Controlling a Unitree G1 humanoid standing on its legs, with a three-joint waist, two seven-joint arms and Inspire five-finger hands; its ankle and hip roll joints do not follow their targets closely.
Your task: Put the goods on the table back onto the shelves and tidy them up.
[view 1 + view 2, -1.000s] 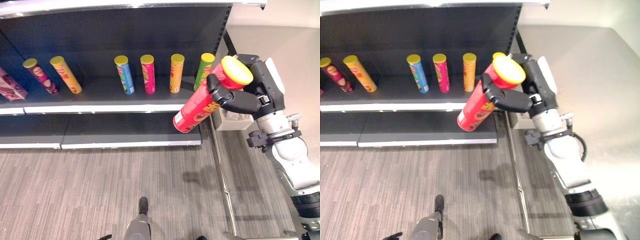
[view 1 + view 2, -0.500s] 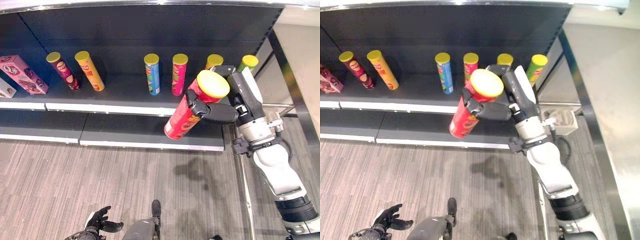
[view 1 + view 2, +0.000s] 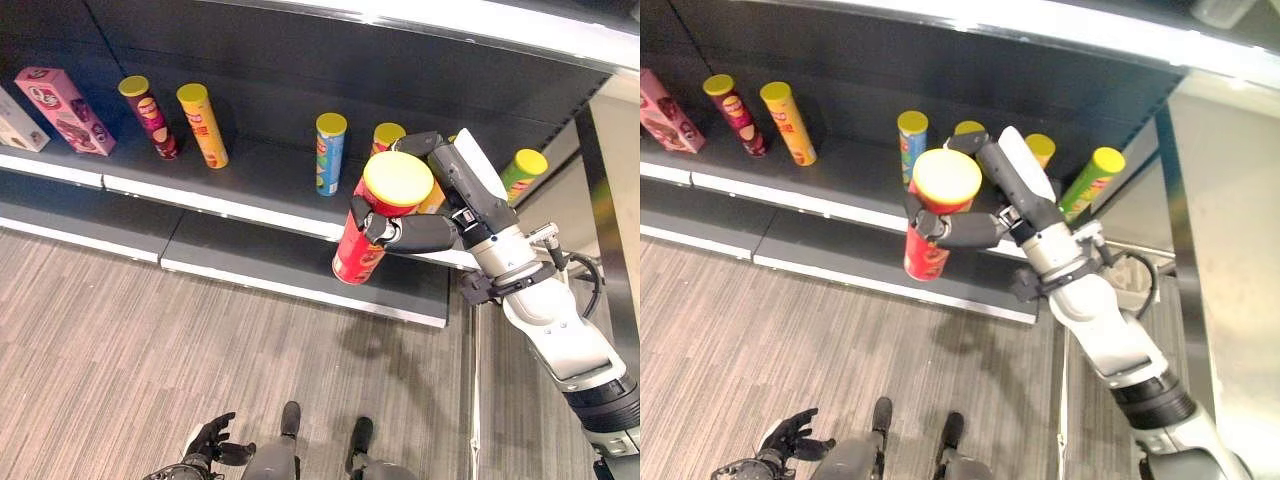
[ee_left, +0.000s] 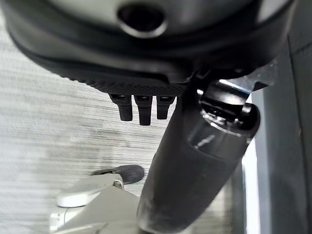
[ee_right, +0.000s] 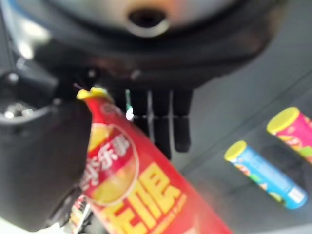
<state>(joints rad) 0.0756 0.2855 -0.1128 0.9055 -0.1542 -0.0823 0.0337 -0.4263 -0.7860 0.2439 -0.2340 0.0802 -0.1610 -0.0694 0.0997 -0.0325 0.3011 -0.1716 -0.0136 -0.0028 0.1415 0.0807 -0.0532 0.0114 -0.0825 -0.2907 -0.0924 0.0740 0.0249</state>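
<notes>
My right hand [image 3: 432, 232] is shut on a red chip can [image 3: 355, 255] with a yellow lid, its fingers and thumb wrapped round the can's upper part. The can hangs nearly upright in front of the dark shelf [image 3: 260, 185], close to the pink can [image 3: 386, 136] and orange can [image 3: 1040, 150]. From the right wrist the red can [image 5: 126, 185] runs past the fingers [image 5: 163, 129]. A blue can [image 3: 328, 152] stands left of it and a green can [image 3: 522, 172] leans to the right. My left hand [image 3: 205, 446] hangs low over the floor, open with nothing in it.
Further left on the same shelf board stand a maroon can [image 3: 148, 115], a yellow-orange can [image 3: 202, 124], a pink box [image 3: 65, 95] and a white box [image 3: 10, 120]. A lower shelf board [image 3: 250, 262] lies bare. A steel table [image 3: 1230, 260] flanks the shelf on the right.
The camera has shifted. Relative to the shelf, my right hand has carried the red can left, from beside the green can to before the pink and orange ones, and turned it more upright.
</notes>
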